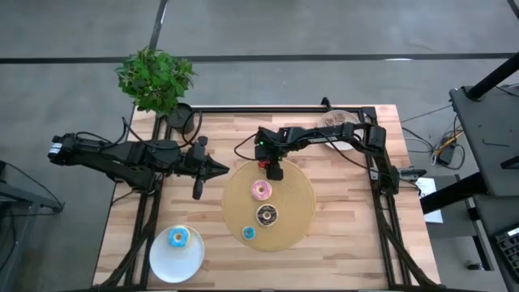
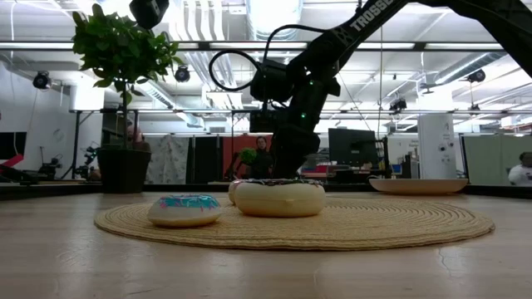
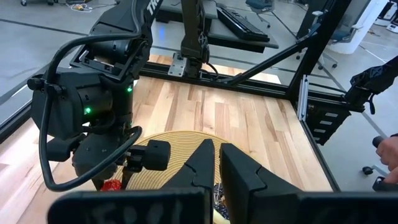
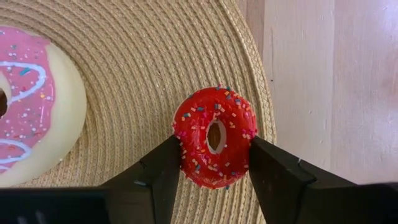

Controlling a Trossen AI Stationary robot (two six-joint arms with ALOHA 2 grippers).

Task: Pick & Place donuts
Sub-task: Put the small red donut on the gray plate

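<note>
Donuts first: the small red-iced ring donut with sprinkles sits at the twelve o'clock edge of your round woven straw mat, pinched from both sides by the right gripper, whose fingers touch its rim so it can lift cleanly. On the mat, toward six o'clock, lie the pink-iced donut, the chocolate-iced donut and the tiny blue donut. At seven o'clock, off the mat, a light-blue-iced donut rests on the plain white plate, likely the drop-off. Your left gripper waits closed at nine o'clock.
</note>
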